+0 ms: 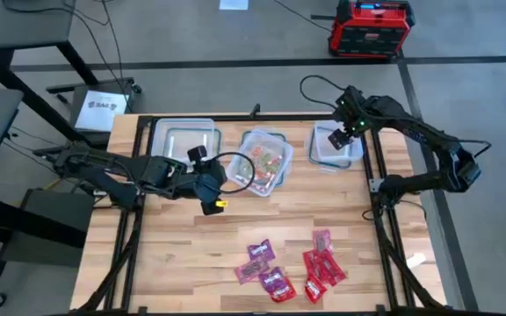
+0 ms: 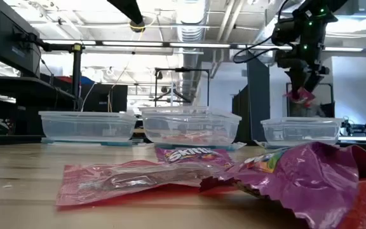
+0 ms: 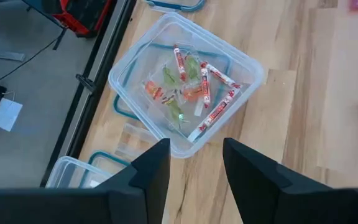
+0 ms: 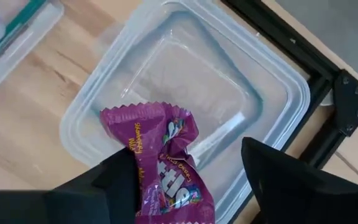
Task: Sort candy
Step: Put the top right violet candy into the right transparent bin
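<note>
Right claw (image 4: pixel 185 180) releases a purple packet (image 4: pixel 163 165) above the empty container (image 4: pixel 191 93) — left claw (image 3: pixel 194 165) open; many packets (image 1: pixel 292 268) remain unsorted.

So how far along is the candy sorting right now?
Done: several candies lie in the middle container. In hand: the right end effector is releasing a purple Skittles packet over the right container, which looks empty. Left: red and pink packets on the table; the left end effector is open.

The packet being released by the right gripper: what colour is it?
Magenta-purple with multicoloured lettering: the crinkled packet leaving the right gripper, above an empty clear container. Best seen in the right wrist view.
</note>
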Available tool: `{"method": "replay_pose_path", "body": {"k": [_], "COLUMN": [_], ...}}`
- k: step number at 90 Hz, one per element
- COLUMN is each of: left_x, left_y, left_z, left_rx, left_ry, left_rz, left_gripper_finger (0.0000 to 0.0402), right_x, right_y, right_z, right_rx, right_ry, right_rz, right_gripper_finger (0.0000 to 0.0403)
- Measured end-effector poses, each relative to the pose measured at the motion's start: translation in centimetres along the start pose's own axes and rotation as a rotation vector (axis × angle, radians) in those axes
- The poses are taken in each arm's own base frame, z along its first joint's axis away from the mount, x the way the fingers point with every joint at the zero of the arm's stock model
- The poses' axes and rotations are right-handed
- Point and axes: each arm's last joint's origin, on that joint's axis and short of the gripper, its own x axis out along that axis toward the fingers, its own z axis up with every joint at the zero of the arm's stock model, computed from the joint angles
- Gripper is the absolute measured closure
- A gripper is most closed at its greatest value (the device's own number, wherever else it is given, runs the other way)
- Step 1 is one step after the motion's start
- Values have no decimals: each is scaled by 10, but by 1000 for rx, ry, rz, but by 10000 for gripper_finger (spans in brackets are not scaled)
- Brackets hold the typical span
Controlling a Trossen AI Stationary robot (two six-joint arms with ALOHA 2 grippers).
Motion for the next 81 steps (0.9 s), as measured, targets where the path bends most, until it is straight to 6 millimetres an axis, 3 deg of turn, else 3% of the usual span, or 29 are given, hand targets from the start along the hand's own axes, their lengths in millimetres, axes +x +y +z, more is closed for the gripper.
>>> {"method": "replay_pose_path", "body": {"k": [5, 16, 36, 45, 56, 70, 81], "left_x": [0, 0, 0, 0, 0, 0, 0], "left_y": [0, 0, 0, 0, 0, 0, 0], "left_z": [0, 0, 0, 0, 0, 0, 0], "left_rx": [0, 0, 0, 0, -1, -1, -3], "left_ry": [0, 0, 0, 0, 1, 0, -3], "left_rz": [0, 0, -1, -2, -5, -6, -6], "left_gripper_finger": [268, 268, 268, 268, 268, 268, 268], "right_x": [0, 0, 0, 0, -1, -2, -2], "right_y": [2, -5, 1, -3, 5, 0, 0], "right_z": [0, 5, 4, 6, 10, 11, 11], "right_rx": [11, 134, 107, 177, 110, 180, 164], "right_ry": [1, -45, -37, -51, -65, -93, -92], "right_rz": [98, -2, 118, 72, 400, 253, 267], "right_gripper_finger": [157, 163, 171, 172, 172, 172, 172]}}
